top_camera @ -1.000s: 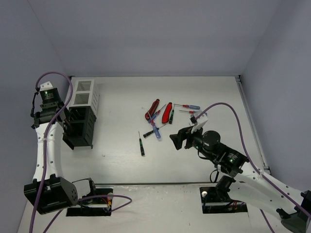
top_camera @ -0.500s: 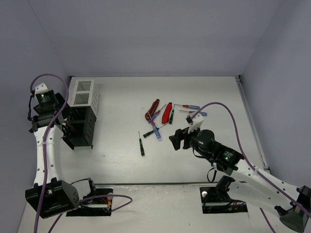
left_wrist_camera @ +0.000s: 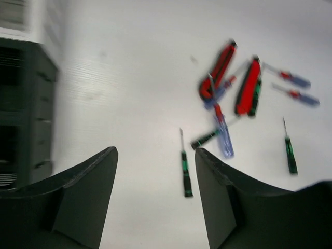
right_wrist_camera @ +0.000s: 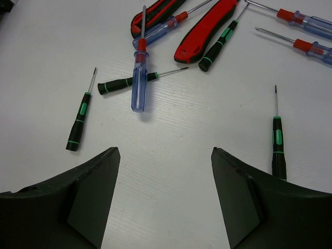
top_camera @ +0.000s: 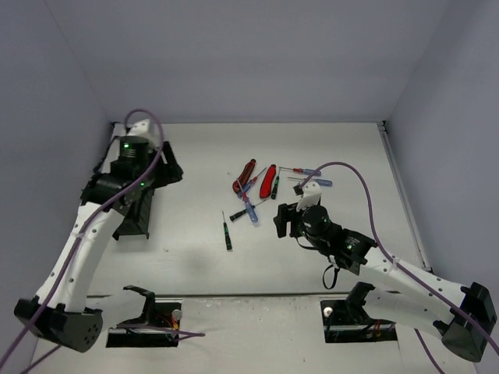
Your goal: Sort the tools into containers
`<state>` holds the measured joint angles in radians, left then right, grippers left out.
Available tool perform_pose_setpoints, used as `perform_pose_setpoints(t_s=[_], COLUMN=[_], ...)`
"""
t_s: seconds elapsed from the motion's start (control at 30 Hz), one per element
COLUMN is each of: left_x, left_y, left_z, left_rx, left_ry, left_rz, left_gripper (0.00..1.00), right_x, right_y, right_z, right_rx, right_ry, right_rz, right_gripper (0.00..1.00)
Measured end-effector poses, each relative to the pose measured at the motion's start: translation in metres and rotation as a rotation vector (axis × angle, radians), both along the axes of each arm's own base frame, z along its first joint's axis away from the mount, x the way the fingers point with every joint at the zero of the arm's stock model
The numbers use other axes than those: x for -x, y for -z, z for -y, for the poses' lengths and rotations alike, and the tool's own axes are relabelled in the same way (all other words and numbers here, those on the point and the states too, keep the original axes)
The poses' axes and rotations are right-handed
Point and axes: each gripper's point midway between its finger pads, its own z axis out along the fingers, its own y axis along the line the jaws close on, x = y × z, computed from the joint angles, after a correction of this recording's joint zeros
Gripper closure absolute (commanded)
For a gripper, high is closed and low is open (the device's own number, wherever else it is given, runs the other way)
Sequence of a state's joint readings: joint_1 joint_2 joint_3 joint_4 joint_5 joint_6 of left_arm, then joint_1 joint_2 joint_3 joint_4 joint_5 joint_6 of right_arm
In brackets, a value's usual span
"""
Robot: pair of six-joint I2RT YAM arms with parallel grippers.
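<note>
Left gripper [left_wrist_camera: 155, 155] spread wide, nothing between the fingers, up beside the black bin [left_wrist_camera: 26, 104] with the white bin [left_wrist_camera: 21, 15] just beyond; reads as free for another fetch. Right gripper [right_wrist_camera: 165, 155] likewise wide apart and empty, hovering just on the near side of the tools [top_camera: 261, 183]; probably lining up a pick. Tools all flat on the table [top_camera: 195, 156], mid-right, well apart from the bins; can't tell what sits inside the bins. Lone green-black screwdriver [right_wrist_camera: 80, 111] off to the left of the cluster, long axis roughly far-to-near, tip pointing away from the arm bases; second green-black screwdriver [right_wrist_camera: 278, 142] at the right, same heading; both clear of neighbours, so likely easiest grabs. Blue-handled screwdriver [right_wrist_camera: 139, 83] lying across another, shaft pointing away toward the red cutters [right_wrist_camera: 205, 31]; cutters diagonal, side by side; messier to pinch.
</note>
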<state>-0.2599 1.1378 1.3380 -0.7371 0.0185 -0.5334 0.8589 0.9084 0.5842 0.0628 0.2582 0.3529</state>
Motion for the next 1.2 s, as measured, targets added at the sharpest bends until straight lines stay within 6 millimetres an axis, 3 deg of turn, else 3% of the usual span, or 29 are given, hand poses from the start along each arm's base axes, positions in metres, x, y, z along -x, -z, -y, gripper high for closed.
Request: perform_pose_setpoints(t_s=[0.13, 0.27, 0.4, 0.53, 0.83, 0.97, 1.03, 1.1, 1.2], left_x=[0.006, 0.012, 0.021, 0.027, 0.027, 0.028, 0.027, 0.027, 0.024], left_y=[0.045, 0.113, 0.176, 0.213, 0.254, 0.259, 0.259, 0.26, 0.258], left_z=[0.073, 0.121, 0.14, 0.142, 0.145, 0.144, 0.143, 0.141, 0.138], left_rx=[-0.031, -0.093, -0.139, -0.151, -0.168, -0.171, -0.174, -0.181, -0.183], left_ry=[0.175, 0.256, 0.274, 0.26, 0.233, 0.229, 0.224, 0.218, 0.206], left_rz=[-0.143, -0.334, -0.497, -0.595, -0.665, -0.671, -0.67, -0.668, -0.655], left_gripper=[0.47, 0.49, 0.5, 0.51, 0.65, 0.72, 0.81, 1.0, 1.0], right_x=[-0.001, -0.001, 0.0, 0.002, 0.004, 0.005, 0.006, 0.006, 0.006], right_y=[0.003, 0.004, 0.002, -0.002, -0.01, -0.008, -0.007, -0.007, -0.006], right_z=[0.004, 0.006, 0.007, 0.008, 0.011, 0.012, 0.013, 0.013, 0.013], right_rx=[0.002, -0.003, -0.02, -0.039, -0.069, -0.062, -0.058, -0.057, -0.056], right_ry=[0.032, 0.051, 0.061, 0.066, 0.072, 0.073, 0.074, 0.074, 0.073], right_rz=[-0.011, -0.022, -0.027, -0.023, -0.009, -0.015, -0.018, -0.019, -0.019], right_gripper=[0.32, 0.32, 0.32, 0.32, 0.31, 0.31, 0.31, 0.31, 0.31])
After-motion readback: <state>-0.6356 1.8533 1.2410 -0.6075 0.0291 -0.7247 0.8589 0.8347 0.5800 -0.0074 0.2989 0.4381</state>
